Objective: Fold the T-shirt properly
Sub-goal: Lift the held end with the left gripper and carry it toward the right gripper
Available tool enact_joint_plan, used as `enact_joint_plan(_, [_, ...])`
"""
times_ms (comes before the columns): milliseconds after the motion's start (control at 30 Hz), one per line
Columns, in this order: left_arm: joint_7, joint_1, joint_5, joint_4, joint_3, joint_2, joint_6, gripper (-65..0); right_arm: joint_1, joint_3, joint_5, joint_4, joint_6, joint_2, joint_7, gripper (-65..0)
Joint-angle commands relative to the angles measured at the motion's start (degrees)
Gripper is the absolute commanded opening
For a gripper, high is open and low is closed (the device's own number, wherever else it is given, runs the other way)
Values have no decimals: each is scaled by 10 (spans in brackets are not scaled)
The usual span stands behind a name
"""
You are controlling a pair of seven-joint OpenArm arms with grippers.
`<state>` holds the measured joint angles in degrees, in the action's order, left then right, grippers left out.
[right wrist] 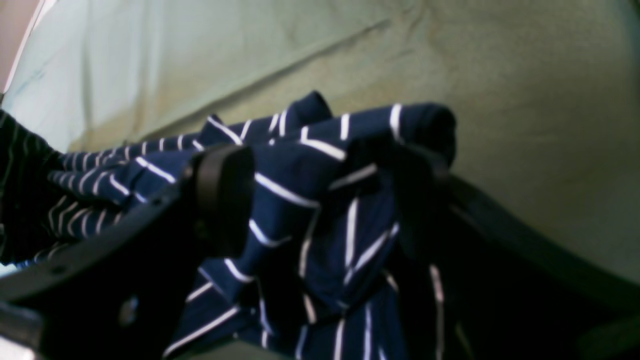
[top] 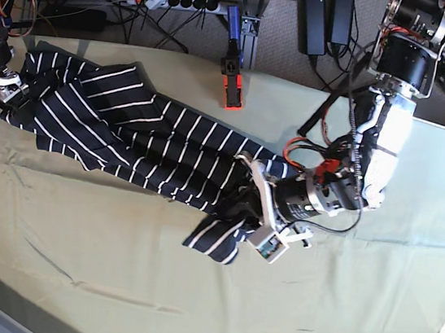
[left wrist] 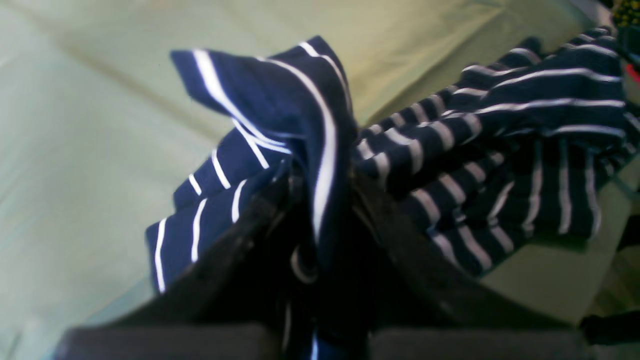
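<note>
Base view: the T-shirt (top: 139, 143), dark navy with thin white stripes, lies stretched as a long bunched band across the pale green cloth (top: 212, 305) that covers the table, running from the far left edge toward the centre. The right gripper (top: 6, 93) meets the garment at its far-left end; the left gripper (top: 242, 206) meets it at the other end, near the middle of the table, where a loose corner of striped fabric hangs down toward the near side. Left wrist view: the black fingers (left wrist: 250, 220) of the left gripper (left wrist: 320, 210) are closed on a bunched fold of the T-shirt (left wrist: 525, 130), which rises in a crumpled peak between them and trails away to the right over the green cloth (left wrist: 100, 150). Right wrist view: the right gripper (right wrist: 325, 200) has striped fabric of the T-shirt (right wrist: 300, 220) filling the gap between its two dark fingers (right wrist: 222, 195), which are opening on either side of the bundle; the rest of the garment trails off to the left above the green cloth (right wrist: 525, 125). Beyond the table's far edge, a power strip (top: 174, 0), cables and an orange-and-black clamp (top: 233, 82) are visible.
</note>
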<state>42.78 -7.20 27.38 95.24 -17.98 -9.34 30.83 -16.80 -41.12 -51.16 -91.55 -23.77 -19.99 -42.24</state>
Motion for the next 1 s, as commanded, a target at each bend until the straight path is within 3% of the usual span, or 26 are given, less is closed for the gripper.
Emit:
enact_joint_plan(0, [-16,-13,8,10,-4,9,-7,-650,3,-6,-7,-10,-41,-11,15,-219])
enact_joint_plan(133, [-16,-8,3,10,-26,37,-7,-650,3,-6,-7,-10,-41,-11,16,-220])
enact_joint_plan(333, [-21,5,-52,9,-55,77,-7,-650,8,-6,0,-10,-41,-11,17,-220])
enact_joint_plan(900, [-70,29,-116,-35,-149,93,-32,-650,21,-6,2,-10,-41,-9,17,-220])
enact_joint_plan(967, [-70,29,-125,-35,-159,99,-33,-556,21,-6,2,-10,-41,-9,17,-220])
